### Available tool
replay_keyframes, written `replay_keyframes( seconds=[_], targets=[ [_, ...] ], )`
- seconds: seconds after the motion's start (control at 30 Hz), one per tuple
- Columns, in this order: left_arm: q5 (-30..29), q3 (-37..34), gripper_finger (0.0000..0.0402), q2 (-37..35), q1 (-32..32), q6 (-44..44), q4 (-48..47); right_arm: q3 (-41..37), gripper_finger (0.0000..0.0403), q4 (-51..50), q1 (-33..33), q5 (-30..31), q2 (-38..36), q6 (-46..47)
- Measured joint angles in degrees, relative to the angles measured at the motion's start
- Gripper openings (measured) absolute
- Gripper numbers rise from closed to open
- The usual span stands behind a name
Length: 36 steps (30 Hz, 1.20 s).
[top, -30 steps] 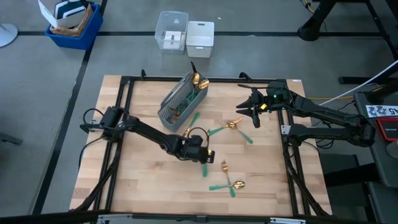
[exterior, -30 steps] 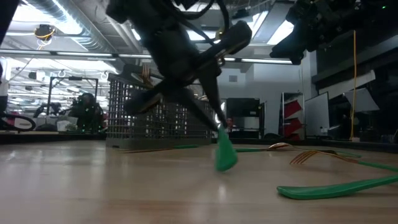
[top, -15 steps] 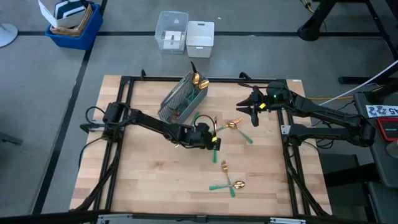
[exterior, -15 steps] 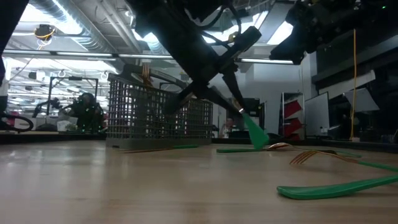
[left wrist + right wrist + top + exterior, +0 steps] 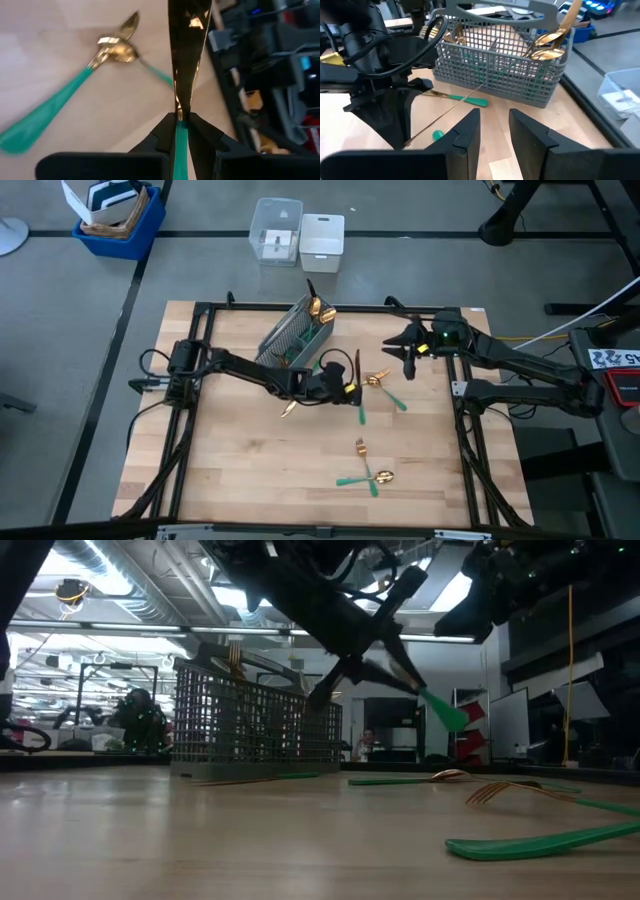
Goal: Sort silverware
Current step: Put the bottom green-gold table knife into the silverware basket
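Seen from above, the left gripper [image 5: 345, 388] hangs over the middle of the table [image 5: 240, 470], just right of the mesh caddy [image 5: 290, 340], clamped on a knife [image 5: 360, 402] whose green handle points toward the near edge. The caddy, at the table's far side, already holds gold-headed pieces. Loose silverware lies to the right of the gripper: a knife and spoon [image 5: 378, 380] crossed near it, and another pair [image 5: 370, 476] toward the near edge. The right gripper [image 5: 405, 348] waits over the far right part of the table, fingers apart. At table level, the held knife's green handle [image 5: 442, 710] is clear of the wood, tilted, with the caddy [image 5: 255, 725] behind it and a fork [image 5: 500, 790] and a green handle [image 5: 540, 840] lying on the right. The left wrist camera shows the fingers [image 5: 165, 135] pinching the knife [image 5: 186, 45] where gold blade meets green handle, a spoon [image 5: 117, 47] on the table beyond. From the right wrist, its own fingers [image 5: 465, 132] stand parted, facing the caddy [image 5: 500, 70]; a piece [image 5: 457, 97], perhaps a knife, lies in front of it.
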Motion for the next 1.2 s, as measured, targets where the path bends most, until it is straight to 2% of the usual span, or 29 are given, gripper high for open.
replay_keyframes(
  seconds=[0.37, 0.77, 0.93, 1.2],
  targets=[
    [0.03, 0.0, 0.0033, -0.38, 4.67, 7.14, 9.89, 3.4, 0.0108, 0.03, 0.0, 5.24, -5.31, -0.45],
    [0.03, 0.0, 0.0033, -7.92, 10.65, 18.71, 9.66, 5.6, 0.0108, -0.22, -0.02, 10.16, -9.18, -2.17],
    [0.04, 0.0, 0.0033, -11.26, 14.03, 23.56, 9.09, 5.6, 0.0108, -0.6, -0.02, 10.29, -9.1, -2.16],
    [0.03, 0.0, 0.0033, -17.36, 20.73, 30.7, 0.6, 5.6, 0.0108, -0.59, 0.0, 10.29, -9.08, -2.16]
  ],
)
